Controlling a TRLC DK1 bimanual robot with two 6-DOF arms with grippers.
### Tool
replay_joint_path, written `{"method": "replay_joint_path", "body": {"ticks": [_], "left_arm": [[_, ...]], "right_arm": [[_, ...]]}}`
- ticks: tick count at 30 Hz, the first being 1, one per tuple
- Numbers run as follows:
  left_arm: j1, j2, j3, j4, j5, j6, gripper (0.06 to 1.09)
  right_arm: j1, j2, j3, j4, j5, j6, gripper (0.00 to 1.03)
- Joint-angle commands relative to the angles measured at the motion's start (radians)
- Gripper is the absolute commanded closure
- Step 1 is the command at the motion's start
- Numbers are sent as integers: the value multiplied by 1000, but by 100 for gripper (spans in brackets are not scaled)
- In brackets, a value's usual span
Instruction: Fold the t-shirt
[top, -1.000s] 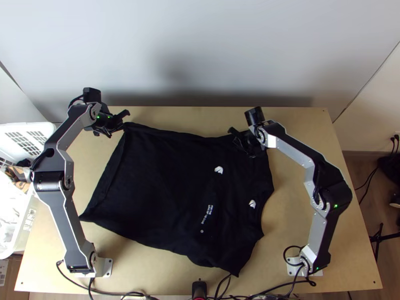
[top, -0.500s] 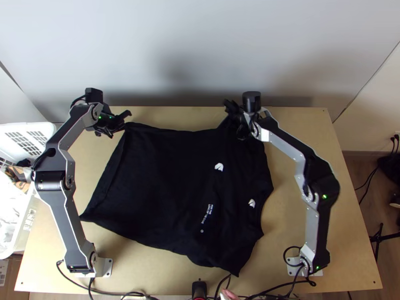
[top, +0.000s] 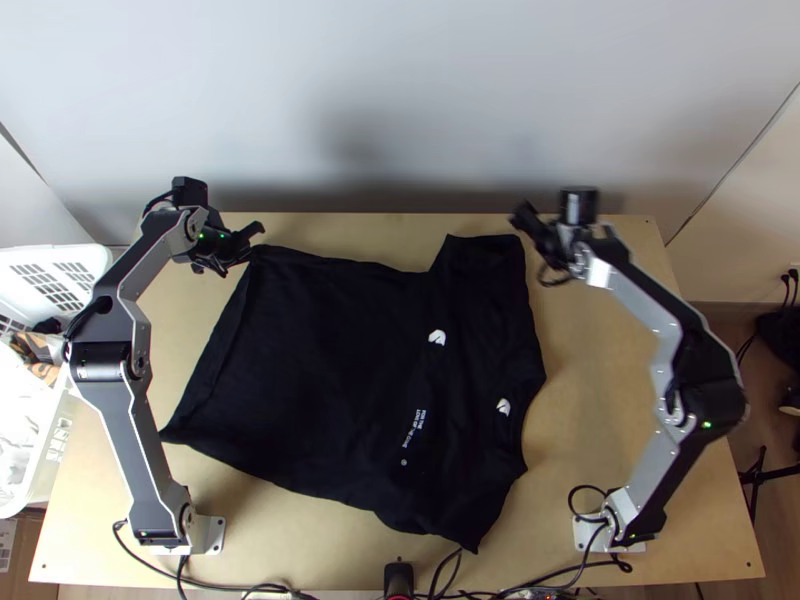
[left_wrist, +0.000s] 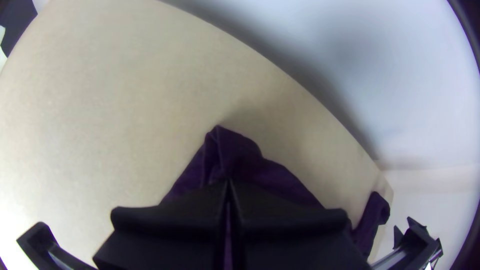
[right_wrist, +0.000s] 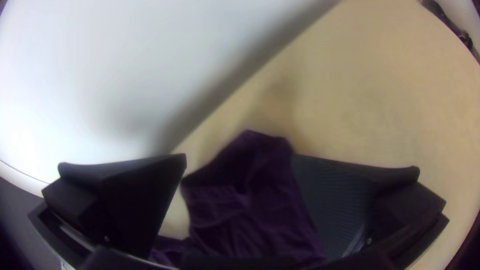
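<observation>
The top view has the black t-shirt (top: 330, 370) spread over the middle of the wooden table (top: 600, 360), its body unfolded; half a second ago the right gripper (top: 532, 247) was over the far sleeve (top: 485, 260), and it has since swung off to the side, beyond the shoulder. The sleeve, partly hidden under that gripper then, now lies drawn out toward the table's far edge, where a second ago that stretch of cloth sat lower. I take this as smoothing out before the fold: the sleeve looks released, and the right arm is free for its next grasp. The left gripper (left_wrist: 228, 182) has kept its place at the far hem corner. From above its grip is hard to read, but the left wrist view shows its fingers together, apparently pinching the corner, with a small tuft of cloth past the tips. The right wrist view shows the other pair wide apart, cloth below and between them, apparently unheld. The top view adds the small white marks (top: 437, 339) on the shirt.
</observation>
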Motion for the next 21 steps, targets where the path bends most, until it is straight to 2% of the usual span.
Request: {"method": "replay_joint_path", "body": {"ticks": [1, 3, 5, 7, 21], "left_arm": [[-3, 0, 6, 3, 6, 1, 105], [-4, -2, 11, 3, 7, 0, 105], [-9, -2, 16, 3, 7, -2, 105], [-14, 0, 20, 3, 7, -3, 105], [-17, -5, 37, 1, 6, -16, 105]], "right_arm": [[-214, -78, -147, -197, -260, -146, 5], [-244, -79, -184, -223, -331, -234, 5], [-257, -81, -200, -226, -345, -269, 5], [-257, -75, -215, -223, -381, -299, 12], [-140, 13, -212, -213, -437, -293, 12]]}}
